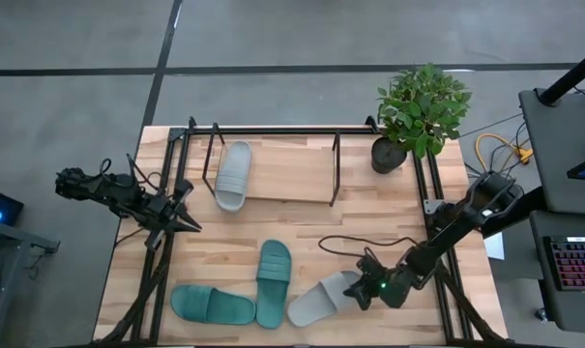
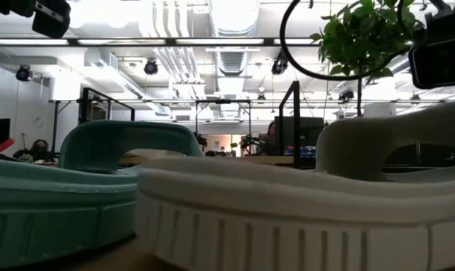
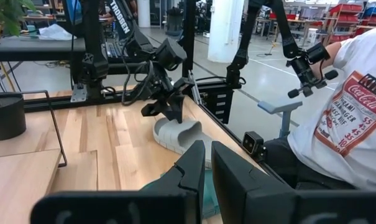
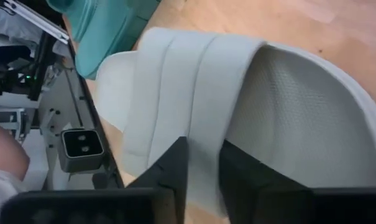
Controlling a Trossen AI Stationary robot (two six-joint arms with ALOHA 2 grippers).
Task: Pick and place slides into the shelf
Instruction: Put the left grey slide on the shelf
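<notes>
Grey slide (image 1: 323, 298) lies at table (image 1: 389, 208) front edge, right pincer (image 4: 203, 163) narrow, pinching its strap. Two teal slides (image 1: 242, 294) just left of it. Other grey slide (image 1: 233, 174) on shelf (image 1: 290, 172) board. Left pincer (image 1: 190, 224) shut, empty, over table's left side.

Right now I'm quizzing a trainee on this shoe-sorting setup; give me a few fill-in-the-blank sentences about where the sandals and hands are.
1. The black metal shelf with a wooden board holds ___ light grey rubber slide.
2. The right hand is at the strap of the ___ slide on the table.
3. Two dark teal rubber slides lie on the ___, not the shelf.
4. The left hand is ___.

Missing: one; grey; tabletop; shut
</notes>
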